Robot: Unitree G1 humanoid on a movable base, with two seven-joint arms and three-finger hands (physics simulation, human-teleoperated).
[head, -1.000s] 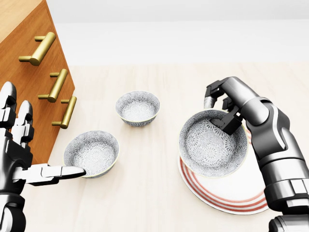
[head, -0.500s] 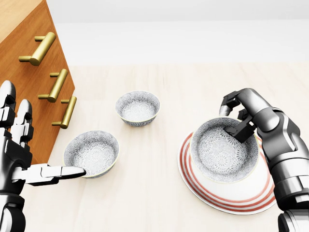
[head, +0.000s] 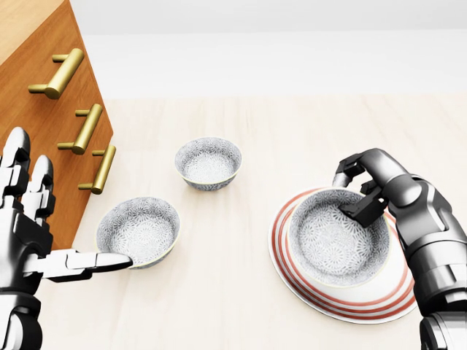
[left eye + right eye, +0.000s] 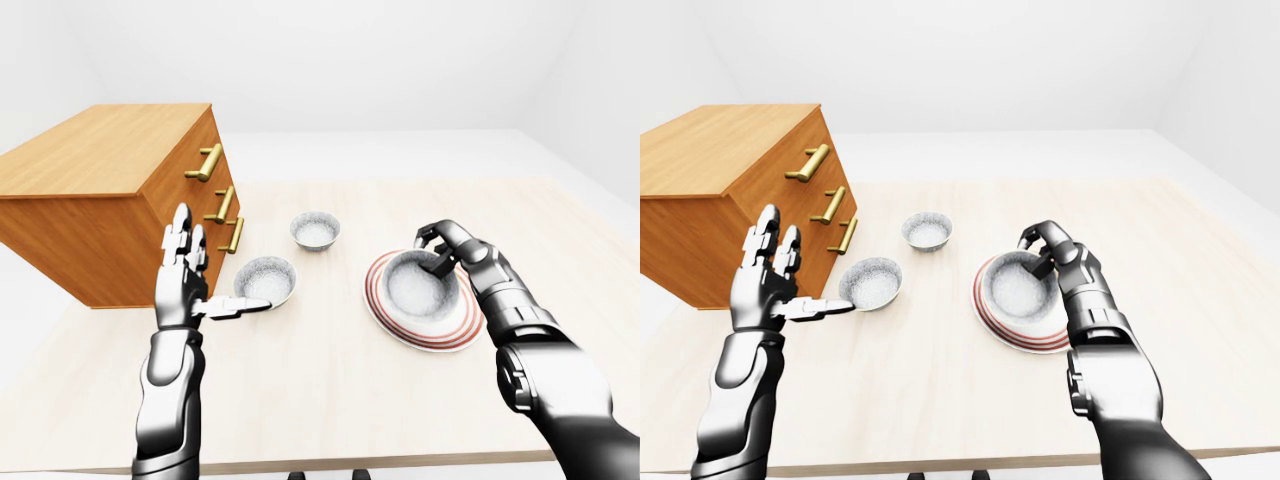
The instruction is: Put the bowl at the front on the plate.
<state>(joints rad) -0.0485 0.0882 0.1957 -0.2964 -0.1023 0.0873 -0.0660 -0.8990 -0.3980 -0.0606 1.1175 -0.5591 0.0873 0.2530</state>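
Right hand first: it's clamped on the far-right rim of the patterned bowl, one dark finger hooked inside the lip, the others curled over the outside, the silver forearm running off the lower right of the head view. The bowl itself is grey-white with a fine floral print all over the inside and a pale rim, mouth up, and it sits on the plate, set slightly toward the plate's upper side so more of the red rings shows at the lower left. The plate is white with concentric red stripes round the border, lying flat on the table. Over to the left hand: fingers apart and pointing up, holding nothing, with the thumb levelled out so its tip is at the lower-left rim of a second bowl; whether it touches I can't tell. That bowl has the same print, and a third bowl, again matching, stands higher in the head view, between the other two and apart from both. The table is pale wood with a faint grain. On its left side stands a wooden chest of drawers with three brass handles facing the bowls. Around it all, a white floor and plain white walls.
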